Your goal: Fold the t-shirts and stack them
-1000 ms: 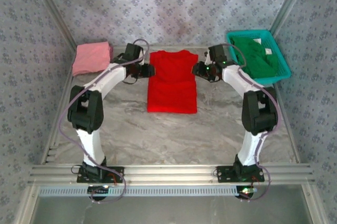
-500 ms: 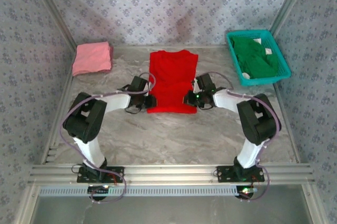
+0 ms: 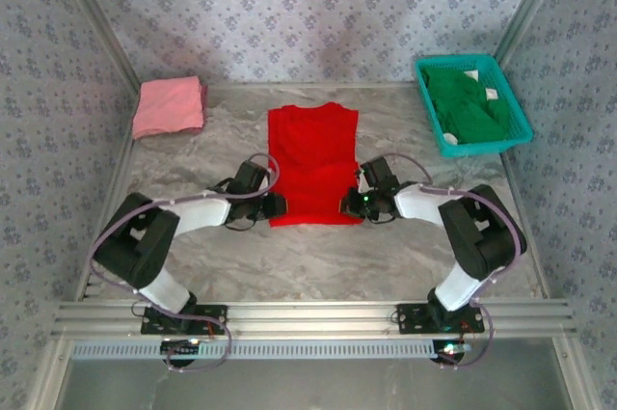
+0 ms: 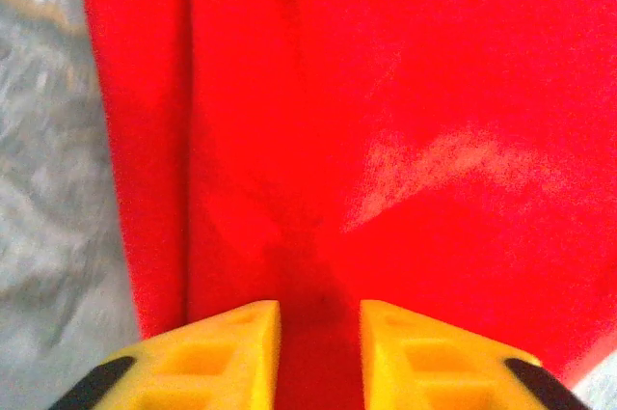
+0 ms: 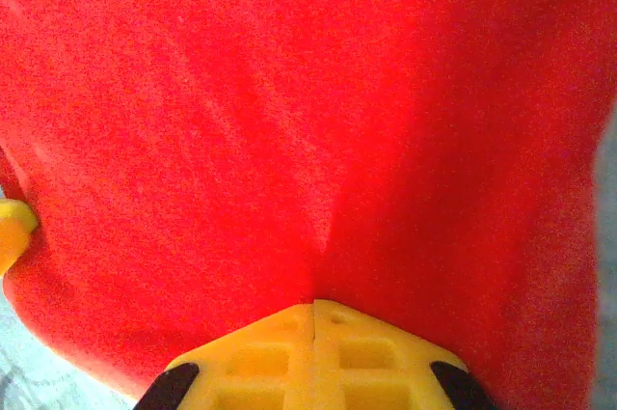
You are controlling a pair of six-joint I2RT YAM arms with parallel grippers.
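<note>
The red t-shirt [image 3: 313, 161] lies flat in the middle of the table, sleeves folded in, its hem nearest the arms. My left gripper [image 3: 276, 205] sits at its lower left corner. In the left wrist view the yellow fingers [image 4: 231, 352] stand apart, open [image 4: 320, 321], with red cloth [image 4: 386, 121] lying between them. My right gripper [image 3: 349, 204] is at the lower right corner, shut [image 5: 315, 306] on the red cloth [image 5: 289, 111], and creases run into its tips. A folded pink t-shirt [image 3: 169, 106] rests at the back left. The green t-shirt [image 3: 466, 103] is bunched in the basket.
The teal mesh basket [image 3: 521, 125] stands at the back right against the wall. Patterned walls close in the table on three sides. Bare marbled tabletop [image 3: 318, 265] stretches between the shirt's hem and the arm bases.
Both grippers came down from the shirt's upper sides to its lower corners. The right one shut on the cloth. The red shirt slid a little toward the near edge.
</note>
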